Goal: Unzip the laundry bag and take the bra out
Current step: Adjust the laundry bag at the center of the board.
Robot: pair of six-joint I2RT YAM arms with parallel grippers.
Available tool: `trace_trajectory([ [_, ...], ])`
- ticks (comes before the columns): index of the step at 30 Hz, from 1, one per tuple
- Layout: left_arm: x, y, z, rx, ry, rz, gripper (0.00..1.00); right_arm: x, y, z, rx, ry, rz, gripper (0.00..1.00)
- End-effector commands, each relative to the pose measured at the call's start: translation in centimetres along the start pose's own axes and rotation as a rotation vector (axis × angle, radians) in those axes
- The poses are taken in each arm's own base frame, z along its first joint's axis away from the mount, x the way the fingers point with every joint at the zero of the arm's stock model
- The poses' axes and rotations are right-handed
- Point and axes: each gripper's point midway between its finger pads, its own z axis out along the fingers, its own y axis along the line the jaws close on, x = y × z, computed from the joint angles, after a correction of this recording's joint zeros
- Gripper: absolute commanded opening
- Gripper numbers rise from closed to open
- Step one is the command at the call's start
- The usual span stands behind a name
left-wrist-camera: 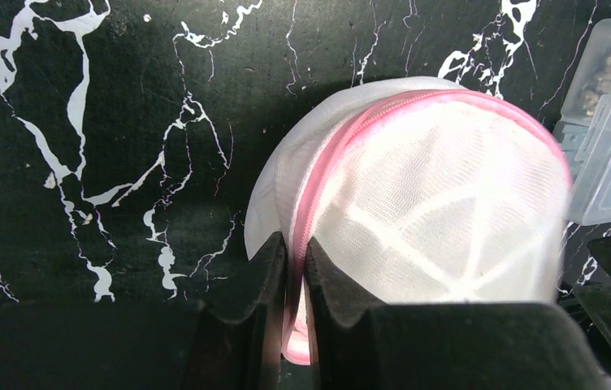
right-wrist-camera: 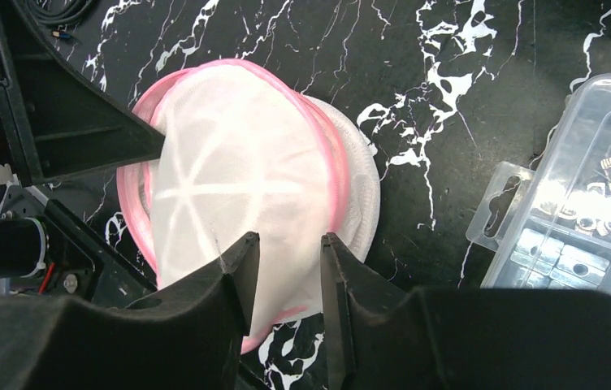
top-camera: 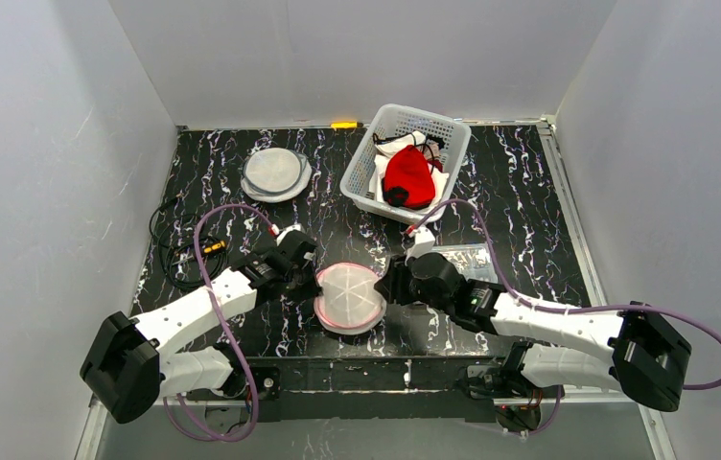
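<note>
Tabletop holds bag; basket shows overhead only.

Round laundry bag on marbled table

The bench is black with thin white lines all over it, like marble. A pale metal strip runs along its far edge and down its right side. Three plain walls stand close around it: the back wall, the left wall and the right wall. All are light grey and bare. The light is soft and even.
</note>
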Motion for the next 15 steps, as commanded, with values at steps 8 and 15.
trace_trajectory([
  [8, -0.2, -0.8, -0.4, 0.044, -0.007, -0.001, 0.15, 0.3, -0.4, 1.4, 0.01, -0.023, 0.004, 0.4],
  [15, -0.1, -0.1, -0.4, 0.025, -0.01, 0.014, 0.26, 1.2, -0.7, 1.7, 0.016, 0.004, -0.011, 0.41],
])
